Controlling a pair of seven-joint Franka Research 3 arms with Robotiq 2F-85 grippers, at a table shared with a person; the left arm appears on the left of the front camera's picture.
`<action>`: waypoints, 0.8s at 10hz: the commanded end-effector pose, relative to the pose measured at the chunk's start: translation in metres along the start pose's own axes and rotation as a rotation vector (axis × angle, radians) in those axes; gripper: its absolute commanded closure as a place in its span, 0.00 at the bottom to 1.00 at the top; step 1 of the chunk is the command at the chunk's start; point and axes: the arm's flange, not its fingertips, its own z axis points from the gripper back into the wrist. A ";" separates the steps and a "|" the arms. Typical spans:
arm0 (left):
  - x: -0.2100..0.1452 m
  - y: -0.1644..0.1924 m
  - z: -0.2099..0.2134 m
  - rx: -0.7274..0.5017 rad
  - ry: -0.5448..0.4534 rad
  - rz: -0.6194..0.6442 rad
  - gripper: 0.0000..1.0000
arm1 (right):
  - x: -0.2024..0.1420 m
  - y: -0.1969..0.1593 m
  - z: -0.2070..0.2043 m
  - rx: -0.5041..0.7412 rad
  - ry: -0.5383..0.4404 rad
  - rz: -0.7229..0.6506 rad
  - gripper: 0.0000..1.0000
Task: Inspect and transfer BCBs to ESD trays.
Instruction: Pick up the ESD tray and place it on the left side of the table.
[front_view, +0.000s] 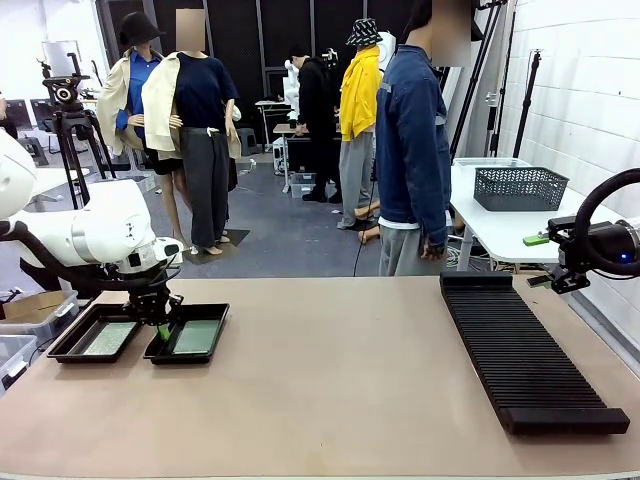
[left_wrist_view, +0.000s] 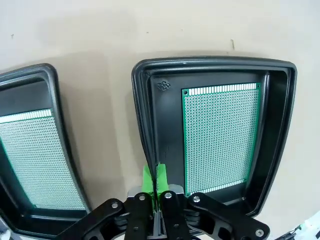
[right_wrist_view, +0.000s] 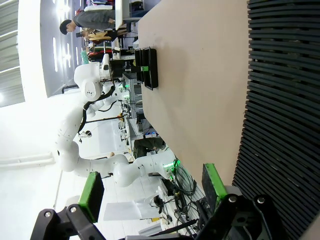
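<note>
BCBs: one green board (left_wrist_view: 220, 137) lies flat in the right-hand tray (front_view: 187, 335) – the other (left_wrist_view: 35, 160) in its neighbour (front_view: 95, 333), near the tabletop's (front_view: 330, 390) left edge.
Left gripper (left_wrist_view: 155, 187): pinched closed on that tray's rim.
Right gripper (right_wrist_view: 150, 187): wide apart, empty – beside slotted rack (front_view: 525, 350).

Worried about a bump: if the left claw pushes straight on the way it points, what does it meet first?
Probably the near rim of the tray; the shut left claw sits right over it, beside the board. Depth is unclear.

Two trays (front_view: 95, 333) (front_view: 188, 335) lie side by side at table (front_view: 330, 400) left, one board (front_view: 110, 336) (front_view: 197, 335) in each, rack (front_view: 530, 360) at right.
</note>
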 end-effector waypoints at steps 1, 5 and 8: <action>-0.006 0.011 0.009 0.041 0.020 -0.038 1.00 | -0.002 0.002 -0.003 -0.009 -0.009 -0.012 0.00; -0.007 0.013 0.012 0.017 0.033 -0.052 0.65 | -0.002 0.002 -0.003 -0.009 -0.009 -0.012 0.00; -0.012 0.011 0.027 0.019 0.020 -0.057 0.07 | -0.002 0.002 -0.003 -0.009 -0.009 -0.012 0.00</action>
